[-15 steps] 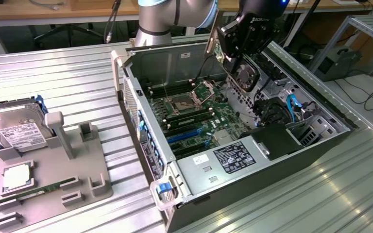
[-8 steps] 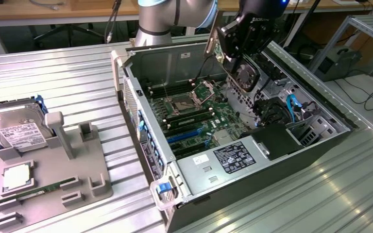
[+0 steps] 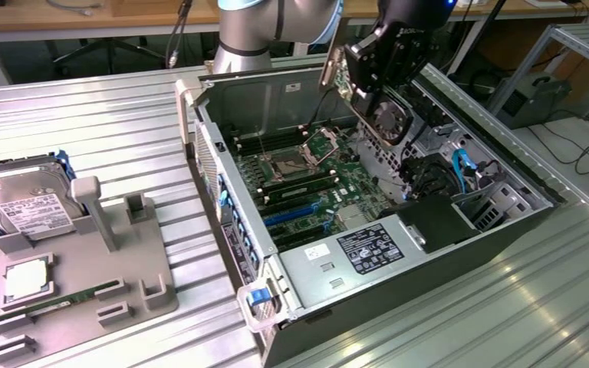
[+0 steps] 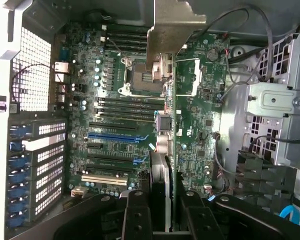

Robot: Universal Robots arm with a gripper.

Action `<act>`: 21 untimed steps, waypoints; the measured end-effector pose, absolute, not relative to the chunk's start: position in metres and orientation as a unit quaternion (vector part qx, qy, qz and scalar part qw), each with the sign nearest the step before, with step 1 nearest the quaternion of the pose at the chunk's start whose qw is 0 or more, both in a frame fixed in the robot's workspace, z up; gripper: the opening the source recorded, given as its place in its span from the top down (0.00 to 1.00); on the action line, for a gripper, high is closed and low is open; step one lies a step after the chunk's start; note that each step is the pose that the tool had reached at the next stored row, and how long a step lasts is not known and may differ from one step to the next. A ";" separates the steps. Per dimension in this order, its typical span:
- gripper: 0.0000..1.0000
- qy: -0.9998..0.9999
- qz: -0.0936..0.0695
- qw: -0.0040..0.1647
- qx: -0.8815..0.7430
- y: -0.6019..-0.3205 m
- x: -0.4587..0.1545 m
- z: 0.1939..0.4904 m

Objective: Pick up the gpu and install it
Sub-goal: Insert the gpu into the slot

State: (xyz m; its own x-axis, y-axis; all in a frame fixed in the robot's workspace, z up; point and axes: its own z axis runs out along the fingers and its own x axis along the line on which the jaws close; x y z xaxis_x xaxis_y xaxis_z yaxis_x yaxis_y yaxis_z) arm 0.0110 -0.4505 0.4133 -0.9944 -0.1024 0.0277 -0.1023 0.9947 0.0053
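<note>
The gpu (image 3: pixel 386 116), a green card with a black round fan and a silver end bracket, hangs tilted above the open computer case (image 3: pixel 235 230). My gripper (image 3: pixel 376 77) is shut on the card's upper part, over the motherboard (image 3: pixel 305 180). In the wrist view the gpu (image 4: pixel 171 115) runs edge-on away from the camera, its silver bracket (image 4: pixel 175 25) at the far end. It sits between the black fingers (image 4: pixel 137 215) of my gripper (image 4: pixel 165 217). Beneath it lie the motherboard (image 4: pixel 200 125) and the expansion slots (image 4: pixel 112 136); the card is above them, not seated.
A grey fixture (image 3: pixel 90 291) at the exterior view's left holds a silver hard drive (image 3: pixel 28 203), a processor (image 3: pixel 27 277) and a memory stick (image 3: pixel 59 303). Inside the case are a black shroud (image 3: pixel 438 222), blue cables (image 3: pixel 462 172) and a metal drive cage (image 4: pixel 275 100).
</note>
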 end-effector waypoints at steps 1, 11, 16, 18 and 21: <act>0.72 -0.998 -0.002 0.014 0.055 -0.451 0.011 0.413; 0.72 -0.996 -0.001 0.014 0.091 -0.451 0.011 0.413; 0.72 -0.993 -0.001 0.014 0.116 -0.451 0.011 0.413; 0.72 -0.992 -0.001 0.014 0.122 -0.451 0.011 0.413; 0.72 -0.991 -0.001 0.014 0.131 -0.451 0.011 0.413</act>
State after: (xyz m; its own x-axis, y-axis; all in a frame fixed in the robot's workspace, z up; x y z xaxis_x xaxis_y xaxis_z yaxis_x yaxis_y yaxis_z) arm 0.0108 -0.4505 0.4131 -0.9651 -0.2604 0.0278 -0.2603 0.9655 0.0053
